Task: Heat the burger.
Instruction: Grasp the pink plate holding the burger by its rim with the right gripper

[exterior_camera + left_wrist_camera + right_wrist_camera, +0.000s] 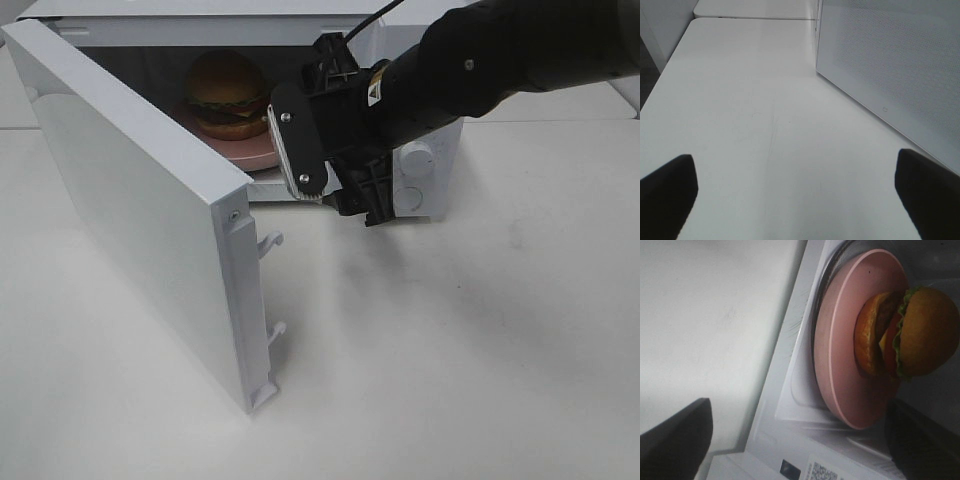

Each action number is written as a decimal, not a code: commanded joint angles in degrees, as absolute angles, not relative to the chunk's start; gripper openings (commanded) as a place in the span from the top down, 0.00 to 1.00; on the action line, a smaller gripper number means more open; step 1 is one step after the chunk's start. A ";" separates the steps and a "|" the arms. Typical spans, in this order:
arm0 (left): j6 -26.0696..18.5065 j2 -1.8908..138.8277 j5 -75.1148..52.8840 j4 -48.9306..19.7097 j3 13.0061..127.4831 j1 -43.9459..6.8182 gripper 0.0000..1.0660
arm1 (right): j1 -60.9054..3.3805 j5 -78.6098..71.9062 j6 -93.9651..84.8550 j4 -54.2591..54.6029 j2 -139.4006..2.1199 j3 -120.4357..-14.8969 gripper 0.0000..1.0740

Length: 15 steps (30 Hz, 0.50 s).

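Step in hand: by my reading, loading is done and closing the door comes next.
Burger (228, 95): inside the microwave (437, 150), sitting on a pink plate (255, 152) towards the left of the cavity.
Right gripper (345, 200): just in front of the microwave's opening, jaws spread wide, nothing between them.
Left gripper (800, 195): jaws wide and empty, well above the worktop (450, 350), near the door's (140, 210) dotted panel; it does not show in the high view.
Doing it well: take the right arm straight back out of the microwave's mouth before the door swings. Push on the door's flat face near its free edge and follow the arc. Press until both latch hooks (272, 242) seat.
Risk: a swing that starts early could catch the right jaws against the microwave's front.
Burger surface: glossy brown bun, frilled green lettuce, a yellow and red layer, domed top.
Plate: smooth, round, shallow raised rim, wider than the burger.
Microwave: boxy white shell, hard and smooth, with round dials (418, 155) on its right front.
Door: rigid white slab with thin plastic hooks.
Worktop: matte white, flat.
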State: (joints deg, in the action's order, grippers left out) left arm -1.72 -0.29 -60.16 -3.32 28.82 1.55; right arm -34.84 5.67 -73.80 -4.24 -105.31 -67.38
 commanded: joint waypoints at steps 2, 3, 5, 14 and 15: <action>-1.26 -1.38 -59.42 -3.55 28.65 1.66 0.06 | -35.75 5.04 -72.82 -4.47 -107.54 -69.39 0.18; -1.26 -1.38 -59.42 -3.55 28.65 1.66 0.06 | -35.75 5.10 -72.71 -4.47 -108.69 -70.42 0.18; -1.26 -1.38 -59.42 -3.55 28.65 1.66 0.06 | -35.75 5.10 -72.59 -4.47 -109.43 -70.87 0.18; -1.26 -1.38 -59.42 -3.55 28.65 1.66 0.06 | -35.87 4.81 -71.39 -4.41 -114.82 -77.12 0.19; -1.26 -1.38 -59.42 -3.55 28.65 1.66 0.06 | -35.87 4.81 -71.39 -4.41 -114.82 -77.12 0.19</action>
State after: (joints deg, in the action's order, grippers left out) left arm -1.72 -0.29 -60.16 -3.32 28.82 1.55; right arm -35.52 5.21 -72.31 -4.24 -114.59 -76.38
